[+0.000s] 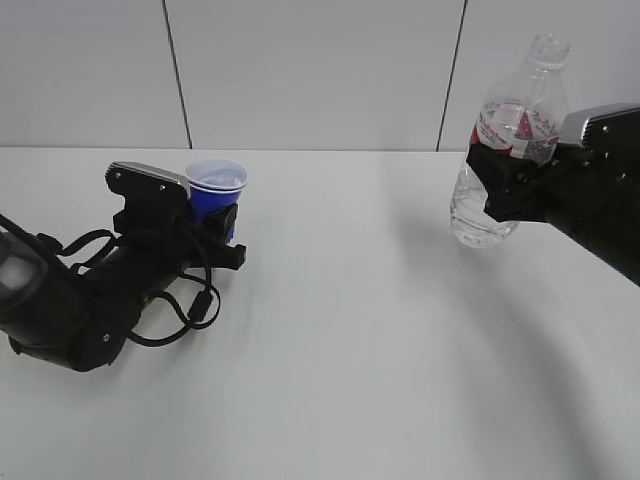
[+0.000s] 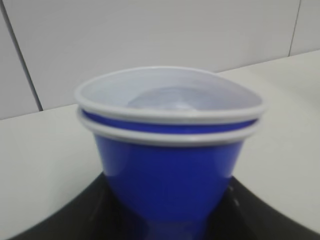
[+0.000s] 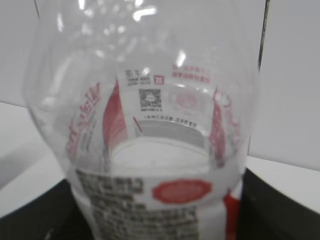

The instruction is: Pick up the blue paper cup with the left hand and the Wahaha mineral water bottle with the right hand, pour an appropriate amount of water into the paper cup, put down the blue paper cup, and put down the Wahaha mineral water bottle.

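The left arm's tool [image 1: 222,222] sits low at the table, clamped, while the right arm's tool [image 1: 500,185] hangs raised, clamped.

The white table [image 1: 330,340] (plain, matte) lies below the left hand [image 1: 225,235], not touching it.

White table [image 1: 380,350] filled the lower part of the exterior view, matte and plain, soft shadows lay across its right side, pale panelled wall [image 1: 310,70] stood behind it, thin dark vertical seams [image 1: 176,70] divided the panels, wall met table at the far edge
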